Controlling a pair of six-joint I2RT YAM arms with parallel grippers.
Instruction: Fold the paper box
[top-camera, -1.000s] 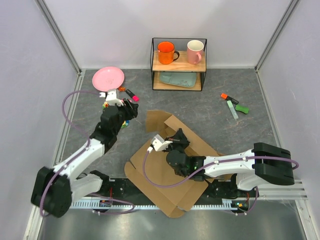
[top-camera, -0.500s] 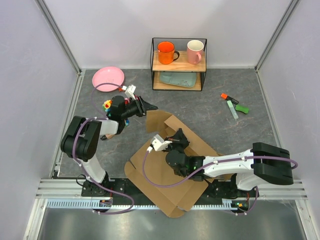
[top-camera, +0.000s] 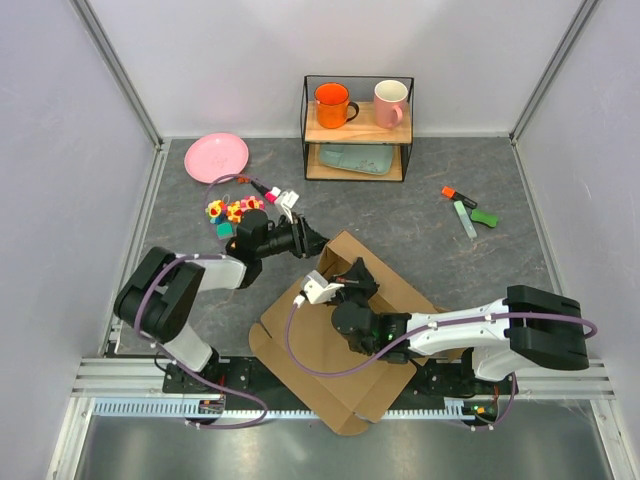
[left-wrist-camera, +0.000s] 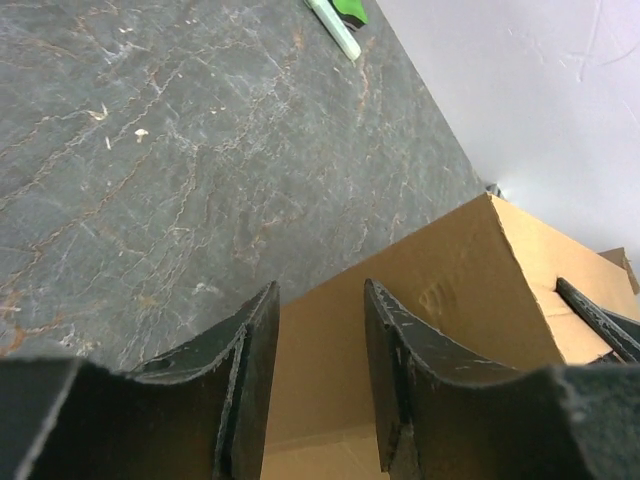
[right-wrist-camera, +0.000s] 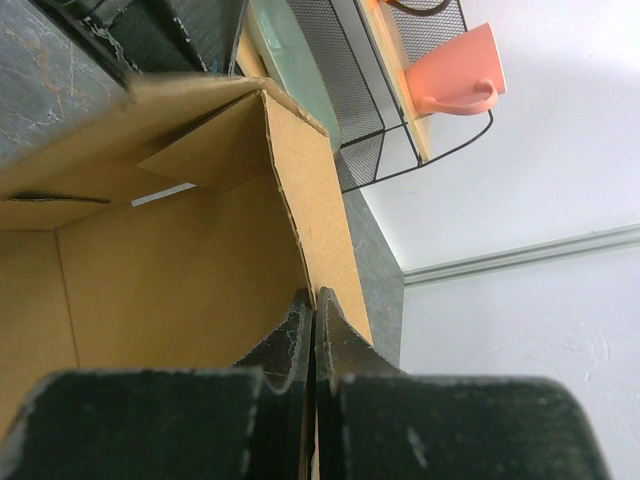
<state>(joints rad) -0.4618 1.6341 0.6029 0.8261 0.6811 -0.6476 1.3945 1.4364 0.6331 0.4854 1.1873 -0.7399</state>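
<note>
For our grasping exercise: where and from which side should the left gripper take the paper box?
Probably the paper box's raised flap, at its thin free edge, from the left: that edge faces the left gripper, while the right gripper pinches the adjoining wall.

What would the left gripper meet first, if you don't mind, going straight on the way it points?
Most likely the raised wall of the paper box, just ahead of the left gripper; depth is unclear.

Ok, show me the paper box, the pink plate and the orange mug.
paper box (top-camera: 400, 288): top view, bare upper panel.
pink plate (top-camera: 216, 157): top view, its middle.
orange mug (top-camera: 330, 96): top view, its open top.
</note>
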